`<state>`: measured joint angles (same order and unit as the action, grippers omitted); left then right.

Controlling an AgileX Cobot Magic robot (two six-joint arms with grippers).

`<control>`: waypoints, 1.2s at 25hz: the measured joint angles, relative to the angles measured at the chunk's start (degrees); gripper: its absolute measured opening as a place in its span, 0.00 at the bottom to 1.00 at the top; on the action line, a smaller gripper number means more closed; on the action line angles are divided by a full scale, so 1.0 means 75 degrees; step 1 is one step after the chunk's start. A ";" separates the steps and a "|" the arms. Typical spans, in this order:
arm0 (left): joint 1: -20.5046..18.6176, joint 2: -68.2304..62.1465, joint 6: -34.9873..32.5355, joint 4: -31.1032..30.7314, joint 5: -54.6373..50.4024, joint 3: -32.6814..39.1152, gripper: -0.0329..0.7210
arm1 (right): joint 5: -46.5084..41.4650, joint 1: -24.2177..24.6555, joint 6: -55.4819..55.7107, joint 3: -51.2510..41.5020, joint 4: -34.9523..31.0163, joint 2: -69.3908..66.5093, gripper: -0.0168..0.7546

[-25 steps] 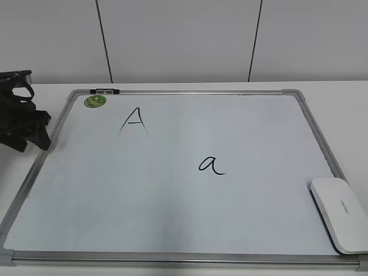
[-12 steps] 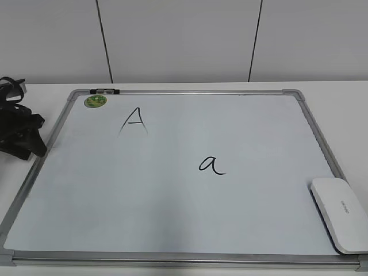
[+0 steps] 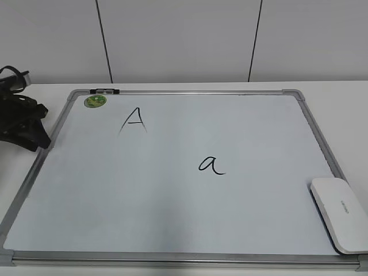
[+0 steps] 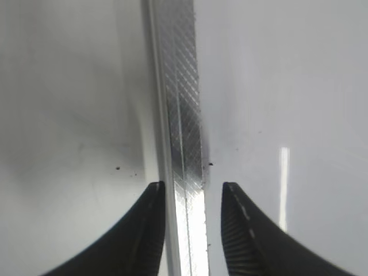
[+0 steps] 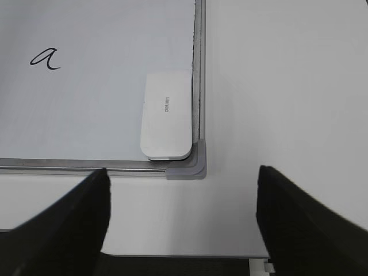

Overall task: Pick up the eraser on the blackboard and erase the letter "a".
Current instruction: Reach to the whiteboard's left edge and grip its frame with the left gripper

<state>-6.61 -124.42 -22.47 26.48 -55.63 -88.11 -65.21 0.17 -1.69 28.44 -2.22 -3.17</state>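
Blackboard (image 3: 172, 218) flat; eraser (image 3: 340, 214) lengthwise along right frame.

green magnet (image 3: 95, 101), capital "A" (image 3: 134, 121), white table (image 3: 345, 109)

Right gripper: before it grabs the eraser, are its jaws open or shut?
Open: the right gripper shows its jaws spread wide, nothing between them.

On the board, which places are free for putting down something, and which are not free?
The blackboard is bare right of the capital "A", and along its near edge left of the eraser. It is occupied at the letter "a", the green magnet, and the left gripper at the left frame.
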 joint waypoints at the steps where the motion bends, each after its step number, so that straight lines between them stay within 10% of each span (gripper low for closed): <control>1: 0.0000 -0.0015 0.0000 0.0000 -0.0033 0.0000 0.36 | 0.0000 0.0000 0.0000 0.0000 0.0000 0.0000 0.78; 17: 0.0000 -0.0278 -0.0016 0.0036 -0.0117 0.0000 0.34 | 0.0000 0.0000 0.0000 0.0000 0.0000 0.0000 0.78; 30: -0.0018 -0.0321 -0.0029 0.0042 -0.0160 -0.0033 0.14 | -0.0015 0.0000 0.0000 0.0000 0.0000 0.0000 0.78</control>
<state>-6.74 -126.82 -22.69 26.79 -56.84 -88.36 -65.32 0.17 -1.69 28.44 -2.22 -3.17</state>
